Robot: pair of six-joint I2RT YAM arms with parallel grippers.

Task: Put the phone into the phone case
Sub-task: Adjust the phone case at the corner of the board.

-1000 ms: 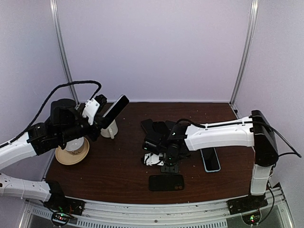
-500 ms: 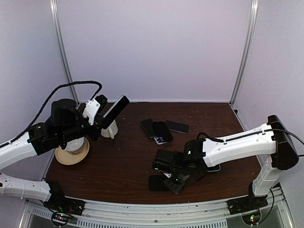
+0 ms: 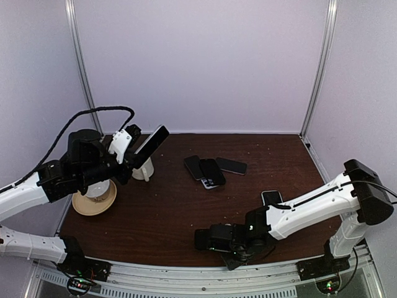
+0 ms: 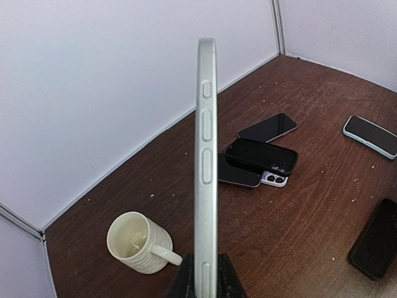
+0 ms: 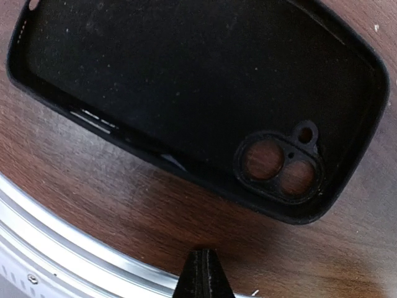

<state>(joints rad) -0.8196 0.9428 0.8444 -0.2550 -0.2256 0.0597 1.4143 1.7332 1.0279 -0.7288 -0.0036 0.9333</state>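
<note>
My left gripper (image 4: pixel 206 273) is shut on a silver phone (image 4: pixel 206 155), seen edge-on with its side buttons facing the camera. From above, the phone (image 3: pixel 153 143) is held tilted in the air at the back left, over the mug. The black phone case (image 5: pixel 198 99) lies open side up near the table's front edge, its camera cut-outs showing wood. My right gripper (image 5: pixel 203 264) is shut and holds nothing, its tip just in front of the case's long side. In the top view the case (image 3: pixel 205 239) lies left of the right gripper (image 3: pixel 234 254).
A cream mug (image 4: pixel 133 242) stands at the back left beside a saucer (image 3: pixel 94 202). Several phones (image 3: pixel 209 169) lie stacked at the table's middle back. A phone in a light case (image 3: pixel 271 197) lies to the right. A metal rail (image 5: pixel 56 239) runs along the front edge.
The right arm swept from the table's middle to the front edge beside the black case, and its jaws closed. The left arm and its phone stayed still.
</note>
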